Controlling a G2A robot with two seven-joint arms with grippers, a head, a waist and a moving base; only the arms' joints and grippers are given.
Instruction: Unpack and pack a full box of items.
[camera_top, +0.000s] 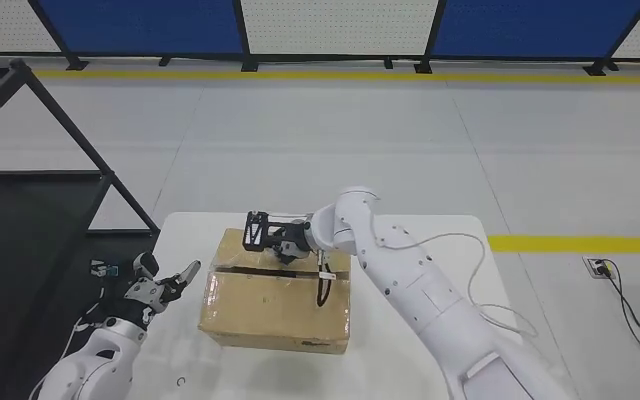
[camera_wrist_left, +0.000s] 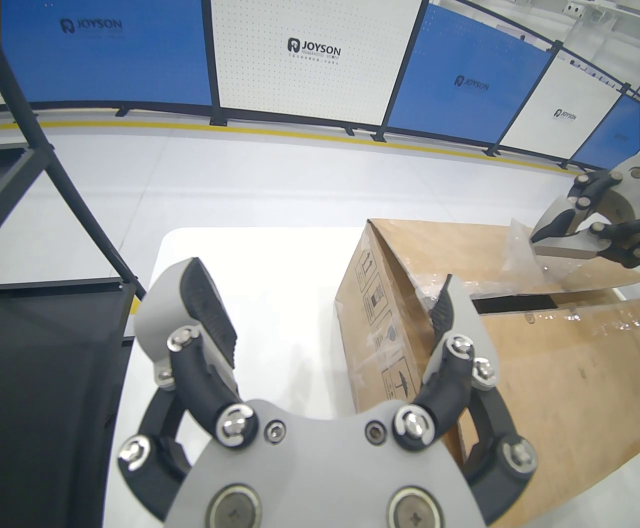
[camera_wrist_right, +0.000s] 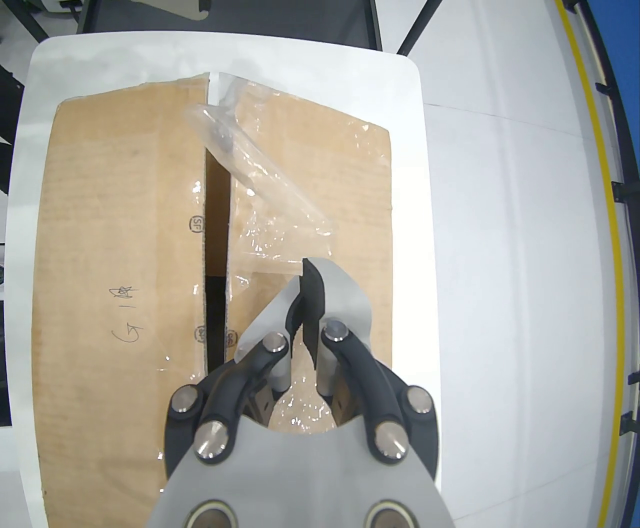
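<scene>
The cardboard box (camera_top: 275, 310) (camera_wrist_left: 550, 360) (camera_wrist_right: 115, 250) sits on the left part of the white counter (camera_top: 180, 240) (camera_wrist_left: 260, 280) (camera_wrist_right: 415, 200), taking up less than half of it. Its two top flaps are down but not sealed, and a narrow gap (camera_wrist_left: 515, 302) (camera_wrist_right: 217, 215) runs between them. Only darkness shows through the gap, so the contents cannot be made out.

The box is plain brown, with handling symbols printed on one side wall and a handwritten mark on one flap. A strip of clear tape (camera_wrist_left: 517, 250) (camera_wrist_right: 260, 170) is lifted off the seam, crumpled and glossy. More film lies wrinkled on the flap under the right wrist.

The right gripper (camera_top: 256, 230) (camera_wrist_left: 537, 240) (camera_wrist_right: 306, 275) is over the far flap, its fingers pressed together on the end of the clear tape. How much tape is caught between the pads is hard to see.

The left gripper (camera_top: 168, 267) (camera_wrist_left: 322, 275) hovers over the counter just beside the box's end wall. Its fingers are spread wide and hold nothing, and one fingertip lines up with the upper edge of that wall; whether it touches is unclear.

A black frame (camera_top: 60, 200) stands beside the counter, cut off at the edge
</scene>
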